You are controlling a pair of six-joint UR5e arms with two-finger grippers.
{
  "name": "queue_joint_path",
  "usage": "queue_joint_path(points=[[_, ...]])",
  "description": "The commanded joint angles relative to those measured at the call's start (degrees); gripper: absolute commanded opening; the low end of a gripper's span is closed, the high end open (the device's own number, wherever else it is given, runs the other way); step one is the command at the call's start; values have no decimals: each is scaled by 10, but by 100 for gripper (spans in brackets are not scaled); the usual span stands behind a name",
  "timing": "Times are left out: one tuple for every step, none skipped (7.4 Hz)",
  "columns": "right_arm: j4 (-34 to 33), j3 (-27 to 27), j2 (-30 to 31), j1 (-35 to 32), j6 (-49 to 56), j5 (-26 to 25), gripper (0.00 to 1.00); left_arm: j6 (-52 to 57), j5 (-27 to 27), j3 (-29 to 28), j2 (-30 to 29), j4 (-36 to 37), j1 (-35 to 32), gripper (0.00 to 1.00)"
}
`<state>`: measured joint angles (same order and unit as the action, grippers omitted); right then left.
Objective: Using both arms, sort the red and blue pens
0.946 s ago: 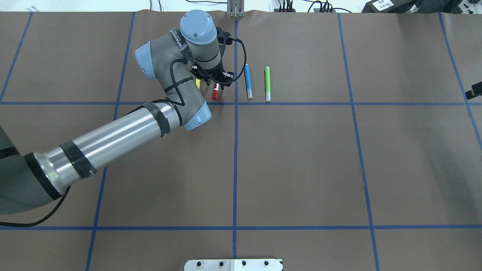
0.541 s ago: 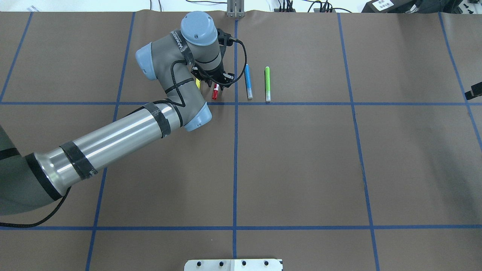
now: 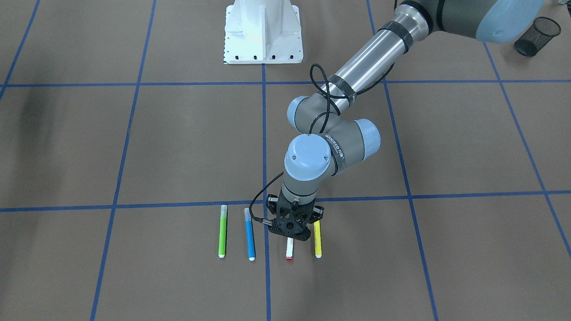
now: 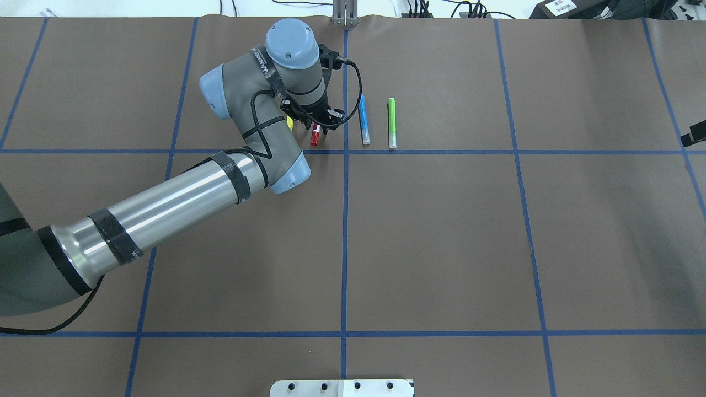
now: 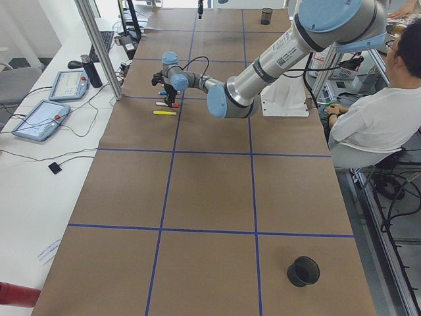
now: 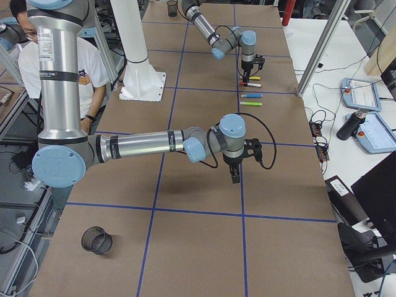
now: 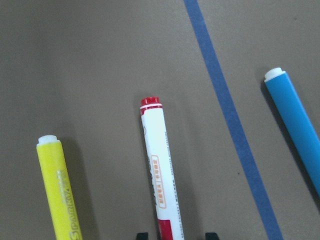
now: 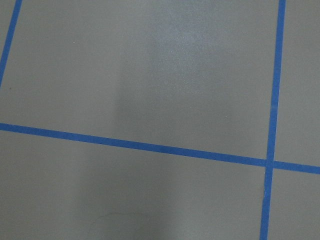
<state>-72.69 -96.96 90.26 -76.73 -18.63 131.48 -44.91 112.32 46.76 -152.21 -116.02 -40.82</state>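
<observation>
Brown-papered table (image 4: pixel 441 248) ruled in blue tape, bearing four markers in one parallel row. The left arm (image 4: pixel 165 209) reaches across to the row; the right arm (image 6: pixel 142 143) hangs over bare paper, well apart from it. The left gripper (image 3: pixel 292 235) stands directly over the red pen (image 7: pixel 160 170), jaws parted, with one black fingertip (image 7: pixel 142 235) on either side of the barrel and neither touching it. Whether the right gripper (image 6: pixel 235 176) is parted or closed cannot be told. The red pen lies flat between the yellow marker (image 3: pixel 317 240) and a tape line. The blue pen (image 3: pixel 250 234) lies flat just across that line, with the green marker (image 3: pixel 222 232) beyond.
</observation>
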Motion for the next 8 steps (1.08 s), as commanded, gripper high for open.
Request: queue_joint_path(points=[[0,0,0,0,0,0,100,0,0,-1,1,0,0,44],[0,0,0,0,0,0,100,0,0,-1,2,0,1,44],[0,0,0,0,0,0,100,-1,0,-1,2,1,0,40],[0,0,0,0,0,0,100,-1,0,-1,2,2,1,17],[0,0,0,0,0,0,100,-1,0,-1,2,2,0,0],[-1,1,0,0,0,0,100,-7,0,-1,2,4,0,0],[-1,2,0,0,0,0,100,-45,1,7,2,4,-1,0],[-1,5,-1,0,0,0,100,-58,8,25,3,4,-14,0]])
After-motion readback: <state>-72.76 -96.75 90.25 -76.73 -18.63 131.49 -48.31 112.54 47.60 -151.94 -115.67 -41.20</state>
